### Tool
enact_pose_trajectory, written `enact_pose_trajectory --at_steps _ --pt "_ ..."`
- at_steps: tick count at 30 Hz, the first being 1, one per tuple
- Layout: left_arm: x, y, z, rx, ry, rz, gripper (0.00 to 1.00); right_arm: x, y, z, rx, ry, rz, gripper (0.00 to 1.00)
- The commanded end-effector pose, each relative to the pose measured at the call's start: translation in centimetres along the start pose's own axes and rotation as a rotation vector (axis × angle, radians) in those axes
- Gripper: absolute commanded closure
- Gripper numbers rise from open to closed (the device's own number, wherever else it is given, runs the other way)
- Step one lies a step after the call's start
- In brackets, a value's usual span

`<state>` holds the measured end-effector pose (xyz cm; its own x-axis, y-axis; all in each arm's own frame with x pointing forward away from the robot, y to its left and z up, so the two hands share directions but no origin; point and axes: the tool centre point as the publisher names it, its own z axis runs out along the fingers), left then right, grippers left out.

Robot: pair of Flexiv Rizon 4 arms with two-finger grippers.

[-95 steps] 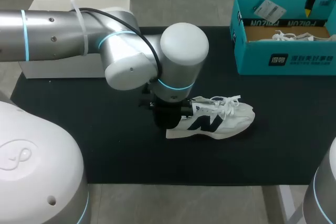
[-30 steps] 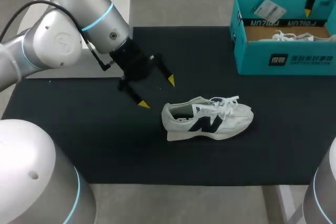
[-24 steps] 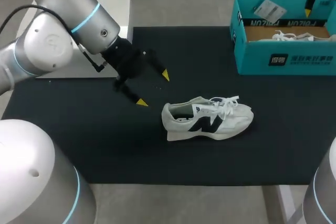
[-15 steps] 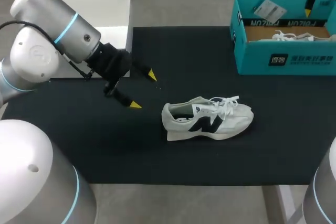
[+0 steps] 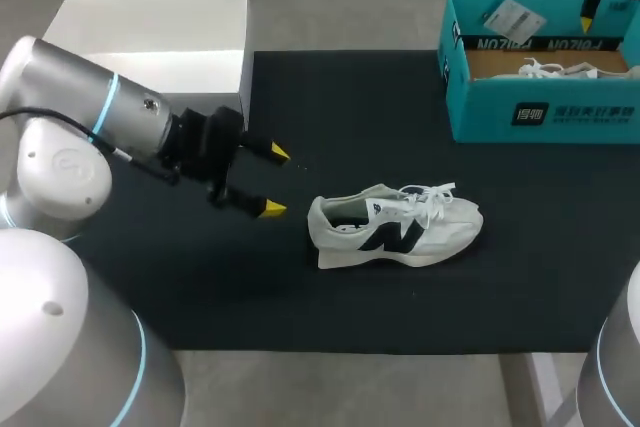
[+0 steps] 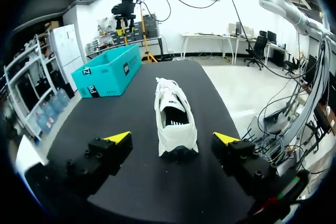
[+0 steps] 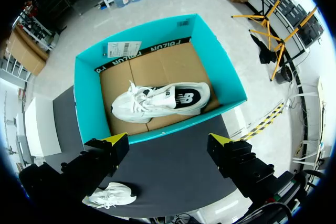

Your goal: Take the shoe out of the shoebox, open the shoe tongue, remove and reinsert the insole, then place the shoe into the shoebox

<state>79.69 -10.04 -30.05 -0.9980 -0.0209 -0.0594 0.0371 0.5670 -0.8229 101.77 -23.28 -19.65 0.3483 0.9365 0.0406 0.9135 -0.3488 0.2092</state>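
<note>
Shoe (image 5: 395,227) stands upright on its sole on the black mat (image 5: 300,297) covering the desk, out of the teal shoebox (image 5: 540,112) and well apart from it, with the heel toward the left arm and the toe toward the box side. Left end effector (image 5: 274,182) hangs above the mat a short way back from the heel with its fingers spread wide and nothing between them. The left wrist view puts the heel ahead of the gap, not touching either finger. Right end effector (image 7: 167,140) hovers above the shoebox, fingers apart and empty. A second shoe (image 7: 160,100) sits upright on its sole on the box floor. Whether the insole is fully seated cannot be told from the opening. Judged risks: the shoe is light and unrestrained, so a one-sided finger contact at the heel would likely push or spin it across the mat rather than grip it. The loose laces over the tongue could snag a fingertip. Return to the box looks tight, since the second shoe takes much of the floor, and the right arm above the box could be in the way.
</note>
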Motion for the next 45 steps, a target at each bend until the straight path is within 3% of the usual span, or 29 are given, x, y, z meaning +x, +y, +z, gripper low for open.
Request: enact_pose_trajectory --at_steps 1,3,12,20,30,45 --pt "0.6 0.4 0.1 0.047 -0.191 -0.144 0.00 0.0 -0.1 0.0 -0.002 0.001 0.001 0.00" --pt "0.6 0.4 0.1 0.047 -0.191 -0.144 0.00 0.0 -0.1 0.0 -0.002 0.001 0.001 0.00" --pt "0.2 4.1 1.4 0.032 -0.200 -0.064 0.00 0.0 -0.1 0.0 -0.002 0.001 0.001 0.00" --pt "-0.7 5.4 3.0 -0.004 -0.166 -0.123 0.00 0.0 -0.1 0.0 -0.002 0.001 0.001 0.00" --pt "0.3 4.9 5.6 -0.017 -0.060 -0.098 0.00 0.0 -0.1 0.0 -0.002 0.001 0.001 0.00" --pt "1.9 5.5 9.6 -0.024 -0.068 -0.124 0.00 0.0 -0.1 0.0 -0.002 0.001 0.001 0.00"
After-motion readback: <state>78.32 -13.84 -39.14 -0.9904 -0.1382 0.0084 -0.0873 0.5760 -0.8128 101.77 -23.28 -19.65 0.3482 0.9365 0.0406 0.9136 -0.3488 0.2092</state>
